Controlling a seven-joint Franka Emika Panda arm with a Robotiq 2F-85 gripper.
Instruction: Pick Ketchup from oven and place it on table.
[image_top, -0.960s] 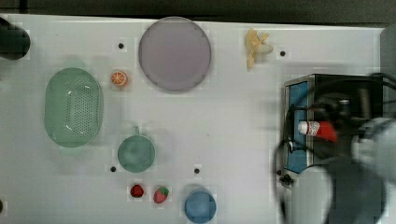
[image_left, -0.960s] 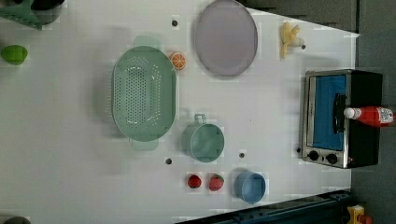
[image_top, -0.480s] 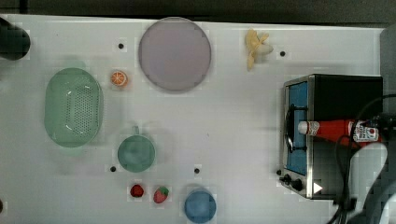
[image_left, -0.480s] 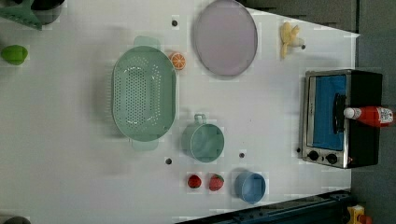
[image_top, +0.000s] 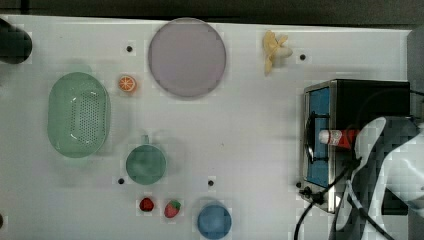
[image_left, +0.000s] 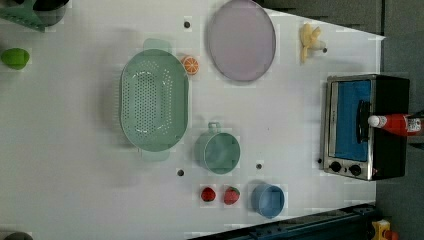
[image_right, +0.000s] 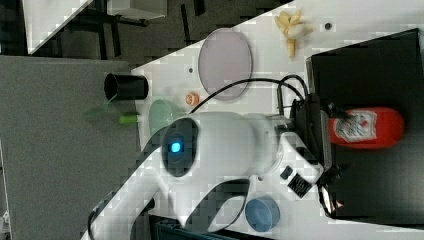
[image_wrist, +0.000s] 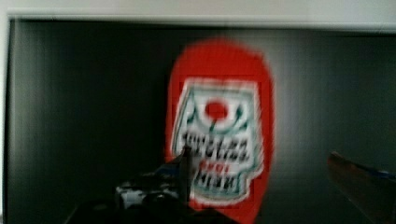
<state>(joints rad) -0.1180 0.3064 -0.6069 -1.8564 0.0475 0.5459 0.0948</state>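
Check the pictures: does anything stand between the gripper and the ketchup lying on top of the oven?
Nothing visible does. In the wrist view the ketchup lies on the oven top, directly ahead of the open gripper, with only bare black surface around it.

The top view looks straight down on the table (image_top: 250, 125), far enough to take in most of it, with the oven (image_top: 350, 140) at the top view's right. The left view also looks down from high up, sharing that spread. The right view sits closer, behind the arm (image_right: 220, 150), over the oven. The wrist view hangs close above the ketchup (image_wrist: 219, 126).
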